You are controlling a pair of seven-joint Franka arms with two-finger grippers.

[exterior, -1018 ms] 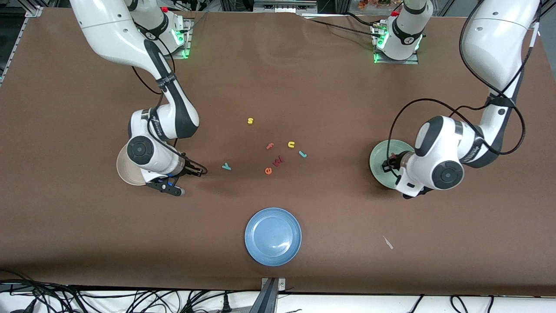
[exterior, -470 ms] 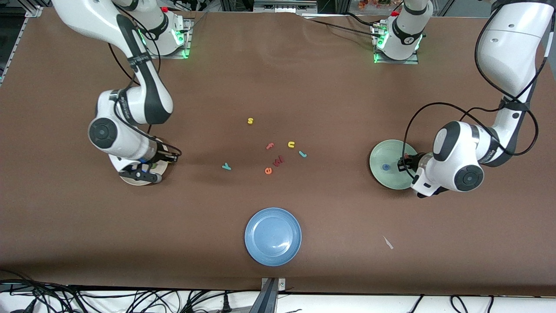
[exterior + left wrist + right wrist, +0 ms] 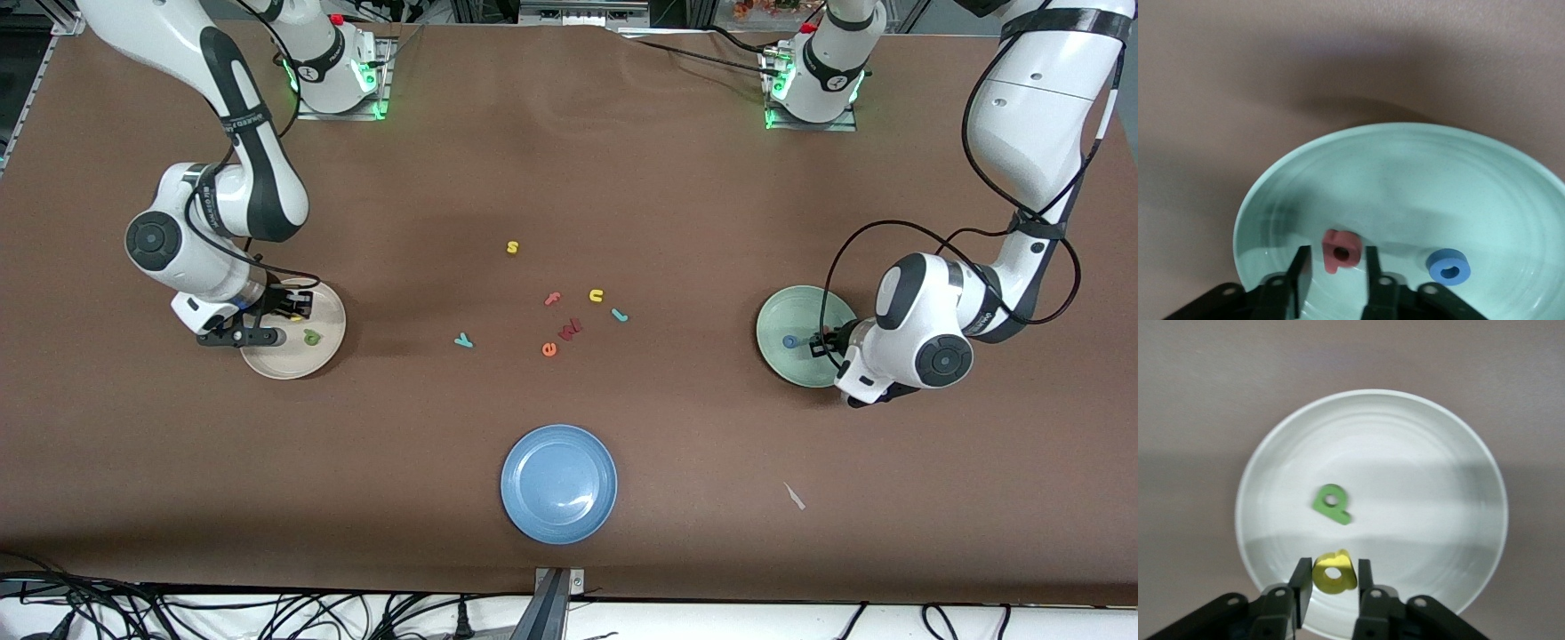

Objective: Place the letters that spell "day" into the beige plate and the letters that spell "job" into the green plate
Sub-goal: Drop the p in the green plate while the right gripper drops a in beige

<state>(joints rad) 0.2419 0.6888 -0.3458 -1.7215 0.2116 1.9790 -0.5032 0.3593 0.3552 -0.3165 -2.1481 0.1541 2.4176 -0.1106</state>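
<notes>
- The right gripper hangs low over the beige plate, at the plate's rim toward the robots' bases.
- The yellow a sits between its jaws. The jaws stand close on both sides of it, but I cannot tell if they pinch it or have let it go.
- The green d lies flat in the beige plate, near the middle, apart from the a.
- The left gripper hangs low over the green plate, just off the middle toward the left arm's end of the table.
- The pink b is between its jaws. A gap shows on one side, so the jaws look released, and the b seems to rest on the plate.
- The blue o lies in the green plate near its middle, just beside the b.
- The teal y lies on the bare table, between the two plates, closer to the beige plate.
- The teal j lies on the table too, closer to the green plate than the y is.
- Around the j lie a yellow u, a pink f, an orange e and a dark red letter; a yellow s lies farther from the front camera.
- A blue plate stands nearest to the camera.
</notes>
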